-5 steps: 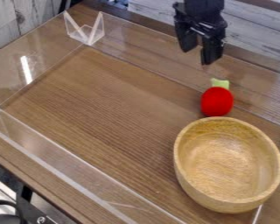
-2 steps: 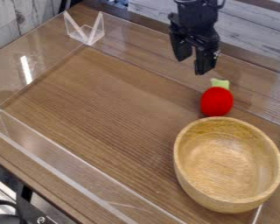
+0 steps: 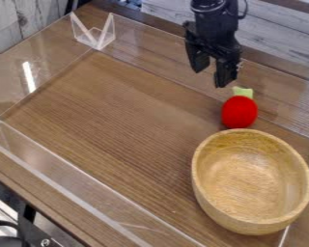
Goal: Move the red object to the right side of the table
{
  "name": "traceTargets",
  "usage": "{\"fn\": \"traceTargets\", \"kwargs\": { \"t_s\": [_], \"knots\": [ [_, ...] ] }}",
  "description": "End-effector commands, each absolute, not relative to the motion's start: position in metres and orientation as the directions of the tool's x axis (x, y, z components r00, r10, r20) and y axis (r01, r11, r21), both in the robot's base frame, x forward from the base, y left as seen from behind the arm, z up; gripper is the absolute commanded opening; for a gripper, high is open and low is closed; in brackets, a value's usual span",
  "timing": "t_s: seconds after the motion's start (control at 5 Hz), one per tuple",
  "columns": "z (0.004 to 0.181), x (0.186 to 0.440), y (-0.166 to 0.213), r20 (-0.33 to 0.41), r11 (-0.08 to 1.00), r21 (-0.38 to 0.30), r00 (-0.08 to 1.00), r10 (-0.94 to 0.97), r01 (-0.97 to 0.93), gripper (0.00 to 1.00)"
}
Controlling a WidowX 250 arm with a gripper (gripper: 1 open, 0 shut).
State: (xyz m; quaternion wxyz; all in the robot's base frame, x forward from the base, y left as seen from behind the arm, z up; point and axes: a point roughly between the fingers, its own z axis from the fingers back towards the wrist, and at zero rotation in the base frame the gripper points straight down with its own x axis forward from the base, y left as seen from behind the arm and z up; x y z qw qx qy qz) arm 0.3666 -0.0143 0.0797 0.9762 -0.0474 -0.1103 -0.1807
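Observation:
The red object (image 3: 239,111) is a small round red toy fruit with a green top. It rests on the wood-grain table (image 3: 105,116), just behind the wooden bowl. My black gripper (image 3: 211,70) hangs pointing down, up and to the left of the fruit. Its jaws stand open with nothing between them. A gap separates the fingertips from the fruit.
A round light wooden bowl (image 3: 251,180) sits at the front right, close to the fruit. Low clear acrylic walls (image 3: 42,164) edge the tabletop. A clear folded stand (image 3: 93,32) is at the back left.
The gripper has come down slightly and shifted a little left in the view. The fruit and bowl have not moved.

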Motion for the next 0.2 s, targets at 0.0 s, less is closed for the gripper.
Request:
{"fn": "traceTargets", "kwargs": {
  "t_s": [0.0],
  "knots": [
    [0.1162,0.3717,-0.0110,0.326,0.927,-0.010,0.878,-0.351,0.374,1.00]
  ]
}}
